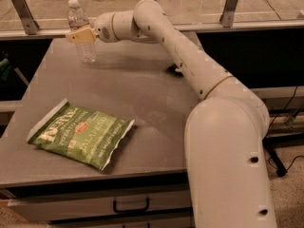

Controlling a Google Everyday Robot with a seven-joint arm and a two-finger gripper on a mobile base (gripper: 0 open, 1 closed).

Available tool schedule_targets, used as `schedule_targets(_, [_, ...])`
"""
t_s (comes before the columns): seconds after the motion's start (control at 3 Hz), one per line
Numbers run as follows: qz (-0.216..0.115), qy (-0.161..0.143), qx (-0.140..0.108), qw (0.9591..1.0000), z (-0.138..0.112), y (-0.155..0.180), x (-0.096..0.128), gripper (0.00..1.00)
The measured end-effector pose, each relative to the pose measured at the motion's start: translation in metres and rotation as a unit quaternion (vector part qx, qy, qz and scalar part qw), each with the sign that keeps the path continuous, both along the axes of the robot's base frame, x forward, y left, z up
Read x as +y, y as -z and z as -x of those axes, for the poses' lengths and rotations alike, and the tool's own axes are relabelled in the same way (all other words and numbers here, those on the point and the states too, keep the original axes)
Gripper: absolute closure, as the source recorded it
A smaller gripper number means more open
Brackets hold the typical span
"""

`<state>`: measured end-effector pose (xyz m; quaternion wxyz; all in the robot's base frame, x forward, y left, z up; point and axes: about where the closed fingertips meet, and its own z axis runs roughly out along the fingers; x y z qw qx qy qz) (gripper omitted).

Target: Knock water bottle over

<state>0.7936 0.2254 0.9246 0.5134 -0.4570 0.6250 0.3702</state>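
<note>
Reaching across the worktop (142,89) toward the upper left of the frame, the arm is holding the hand (78,34) level at the bottle (86,51), overlapping its upper part and seemingly touching it. Cannot tell whether the hand is apart or together. The bottle is standing upright near the worktop's upper left corner, cap on. A green chip bag (80,139) is lying flat at lower left, well apart from both.

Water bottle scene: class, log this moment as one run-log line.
water bottle: upright, far left corner of table | gripper: at bottle's upper part, contact unclear | chip bag: flat, near left | status: knock-over not yet done
</note>
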Motion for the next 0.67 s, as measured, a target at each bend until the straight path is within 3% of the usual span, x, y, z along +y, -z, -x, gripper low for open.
schedule_targets(0.33, [-0.019, 0.007, -0.002, 0.9998, -0.003, -0.006, -0.006, 0.64])
schedule_targets(0.67, [0.005, -0.008, -0.042, 0.9991, 0.020, -0.029, -0.033, 0.88])
